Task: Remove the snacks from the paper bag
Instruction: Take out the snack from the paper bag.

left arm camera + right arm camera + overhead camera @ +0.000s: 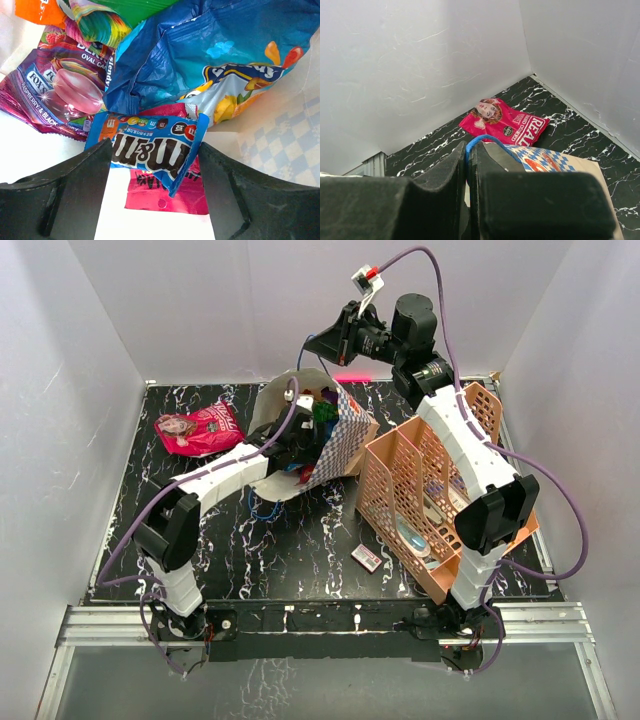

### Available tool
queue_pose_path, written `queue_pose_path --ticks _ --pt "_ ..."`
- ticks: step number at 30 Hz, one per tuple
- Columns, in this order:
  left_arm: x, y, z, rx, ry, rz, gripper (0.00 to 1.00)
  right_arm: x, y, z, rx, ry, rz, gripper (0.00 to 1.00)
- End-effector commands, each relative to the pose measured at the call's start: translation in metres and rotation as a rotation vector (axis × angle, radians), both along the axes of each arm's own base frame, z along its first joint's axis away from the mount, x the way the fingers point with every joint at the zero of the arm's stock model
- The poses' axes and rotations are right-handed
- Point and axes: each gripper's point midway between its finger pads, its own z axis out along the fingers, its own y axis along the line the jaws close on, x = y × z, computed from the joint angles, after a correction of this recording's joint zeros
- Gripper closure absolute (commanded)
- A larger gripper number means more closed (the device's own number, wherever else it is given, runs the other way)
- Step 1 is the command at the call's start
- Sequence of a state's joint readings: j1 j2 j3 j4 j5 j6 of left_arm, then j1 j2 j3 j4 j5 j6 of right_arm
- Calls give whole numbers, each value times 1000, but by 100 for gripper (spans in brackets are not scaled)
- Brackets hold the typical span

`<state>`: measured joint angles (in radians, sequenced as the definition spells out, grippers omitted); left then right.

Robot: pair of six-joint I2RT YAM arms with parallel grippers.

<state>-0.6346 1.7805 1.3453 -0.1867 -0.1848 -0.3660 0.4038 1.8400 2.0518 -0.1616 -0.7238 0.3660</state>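
Reaches with the left arm (pixel 215 480) low and forward, into the mouth of the paper bag (pixel 345 435) lying on its side. Holds the left fingers (pixel 65 195) wide apart, with a small blue candy packet (pixel 150 145) flat between the tips, not pinched. Just behind it, a large blue chip bag (pixel 225 55) and a purple packet (pixel 55 85); underneath, a pink packet (pixel 170 195). Holds the right arm (pixel 470 450) high over the far side, right fingers (pixel 435 200) pressed together on the blue cord handle (pixel 485 139). Left of the paper bag, apart from it, a pink-red bag (pixel 200 428) flat on the black marbled table (pixel 300 550). Beside the right arm, a peach rack (pixel 395 470) and a small white-pink box (pixel 367 558). White walls (pixel 200 310) all around.
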Motion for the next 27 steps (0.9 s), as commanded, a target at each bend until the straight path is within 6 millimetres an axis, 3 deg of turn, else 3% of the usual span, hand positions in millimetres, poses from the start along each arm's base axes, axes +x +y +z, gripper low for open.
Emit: queue_pose_path --ticks 1,5,8,10,11,13,21,23,27 --pt "6 3 5 39 -36 -12 34 -32 -12 67 73 -173 -4 92" --pt "3 5 -13 67 18 5 48 -33 -13 68 75 -173 -10 92" --pt "2 9 -13 78 20 19 50 -31 -13 65 72 -168 -15 92" --pt "3 15 -10 100 10 35 39 -29 -13 62 69 -162 -18 92" --pt "3 17 -10 112 8 41 33 -38 -17 73 78 -184 -19 92" --pt "1 25 -12 144 13 60 27 -40 -19 74 76 -190 -25 92" --pt "-15 38 -29 179 48 128 24 -38 -19 70 70 -190 -32 93" --pt "-16 42 -34 206 62 152 27 -38 -19 70 72 -188 -31 92" --pt "-13 44 -30 228 40 164 61 -40 -20 71 72 -192 -34 92"
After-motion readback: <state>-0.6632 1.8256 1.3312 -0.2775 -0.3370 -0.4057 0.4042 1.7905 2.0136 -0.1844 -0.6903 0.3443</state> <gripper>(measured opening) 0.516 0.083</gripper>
